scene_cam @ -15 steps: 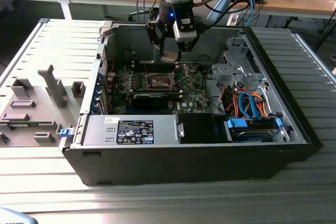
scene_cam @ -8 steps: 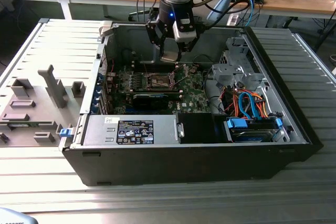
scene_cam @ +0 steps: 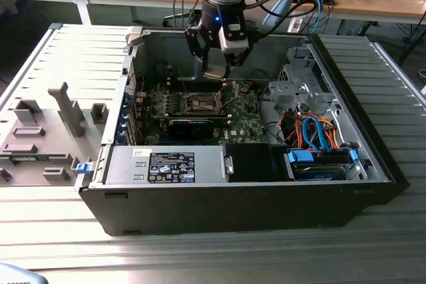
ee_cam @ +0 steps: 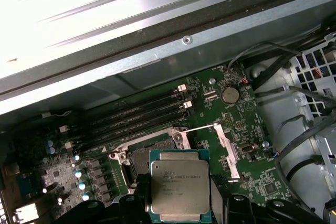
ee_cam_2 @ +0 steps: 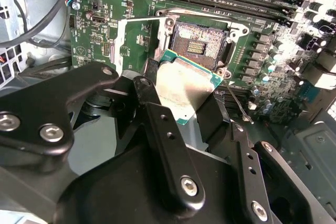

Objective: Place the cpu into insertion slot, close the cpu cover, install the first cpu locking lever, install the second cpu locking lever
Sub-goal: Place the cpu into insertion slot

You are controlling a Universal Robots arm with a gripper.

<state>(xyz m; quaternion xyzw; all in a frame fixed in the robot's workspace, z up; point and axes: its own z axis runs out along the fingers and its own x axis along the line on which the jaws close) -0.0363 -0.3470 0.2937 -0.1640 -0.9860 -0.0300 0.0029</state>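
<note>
Cpu (scene_cam: 214, 71), exterior view: clamped in gripper (scene_cam: 216, 64), hanging above insertion slot (scene_cam: 202, 102), not touching it. Second wrist view: cpu (ee_cam_2: 185, 85) tilted over bare insertion slot (ee_cam_2: 198, 45); cpu cover (ee_cam_2: 120, 45) raised open. First wrist view: cpu (ee_cam: 178, 184) gripped at both sides; judged barely begun, nothing seated, shut or latched yet.

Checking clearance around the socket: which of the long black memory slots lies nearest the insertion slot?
The memory slot running directly alongside the silver rim of the insertion slot; the others lie beyond it, toward the case wall.
</note>
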